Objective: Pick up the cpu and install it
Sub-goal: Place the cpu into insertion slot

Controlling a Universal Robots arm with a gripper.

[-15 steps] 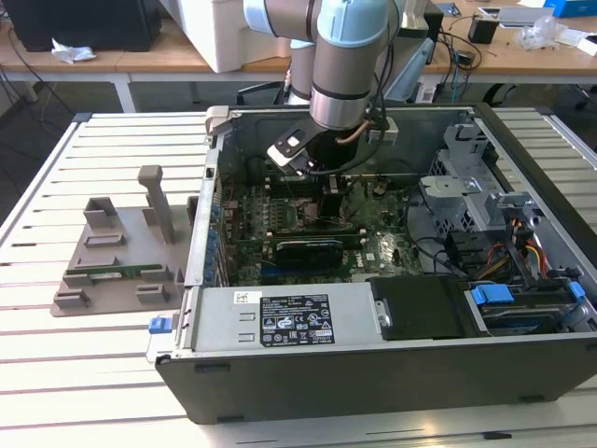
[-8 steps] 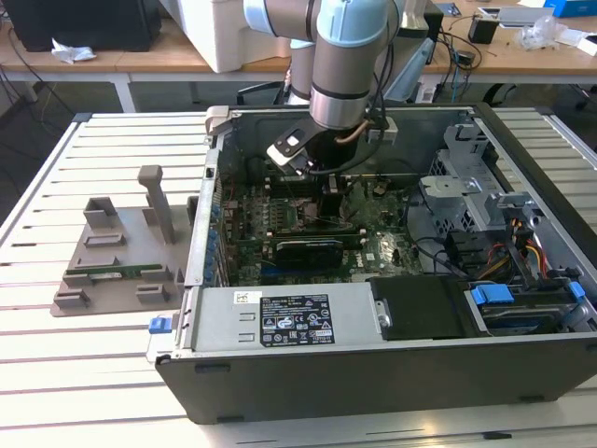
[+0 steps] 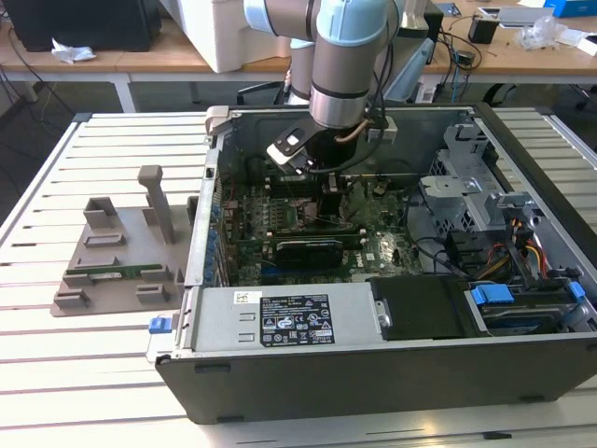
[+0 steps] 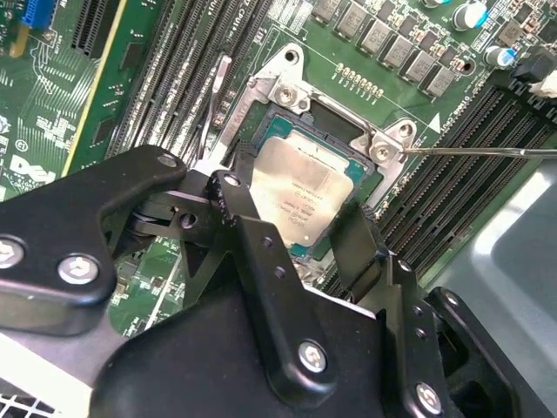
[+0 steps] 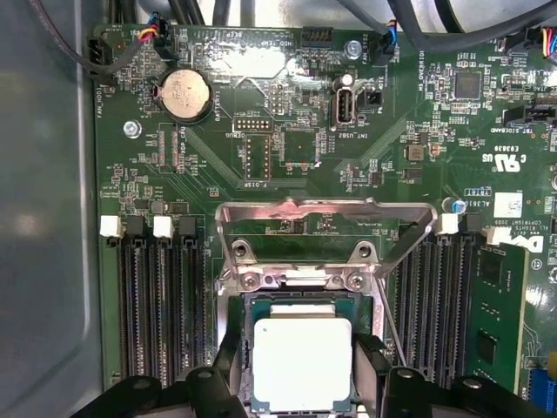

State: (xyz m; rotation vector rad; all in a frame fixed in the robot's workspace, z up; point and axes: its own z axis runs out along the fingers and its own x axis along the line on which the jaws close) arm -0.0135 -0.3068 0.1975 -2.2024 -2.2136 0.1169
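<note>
Gripper: the black two-finger gripper (image 4: 296,216) sits upper centre in the exterior view, reaching down into the open dark-grey computer case (image 3: 373,373). It is part open around the cpu, with one finger beside each of two opposite edges.
Cpu: the small flat square cpu (image 4: 300,185) with a shiny silver metal top lies within the silver-bracketed socket (image 4: 280,87) on the green motherboard (image 5: 287,148). I cannot tell whether it is fully seated.
Retention frame: the silver hinged frame (image 5: 326,209) stands open, clear of the chip.
Step, as judged: seating the chip.
Doing it well: hold it level and square to the socket walls. Avoid sideways sliding and downward force.
Risk: a tilted corner could damage the socket contacts.
</note>
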